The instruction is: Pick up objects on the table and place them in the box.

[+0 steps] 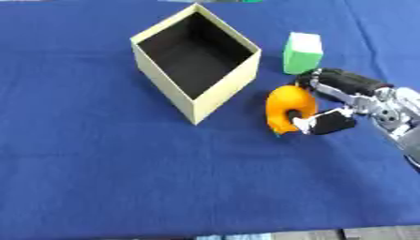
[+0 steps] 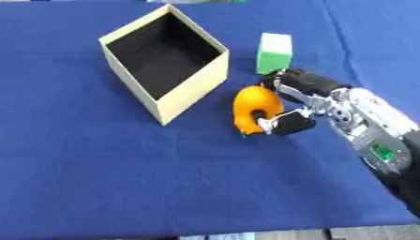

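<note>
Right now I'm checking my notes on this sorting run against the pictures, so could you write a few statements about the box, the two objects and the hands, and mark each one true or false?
1. The right hand has its fingers and thumb curled round the orange object. True.
2. The cream cardboard box already holds the green block. False: the box interior shows nothing inside, and the green block stands on the blue tablecloth to the box's right.
3. The orange object lies between the box and the right hand's wrist. True.
4. The left hand is pressing on the box rim. False: no left hand shows in either view.
5. The box is closed with a lid. False: its top is open.
</note>
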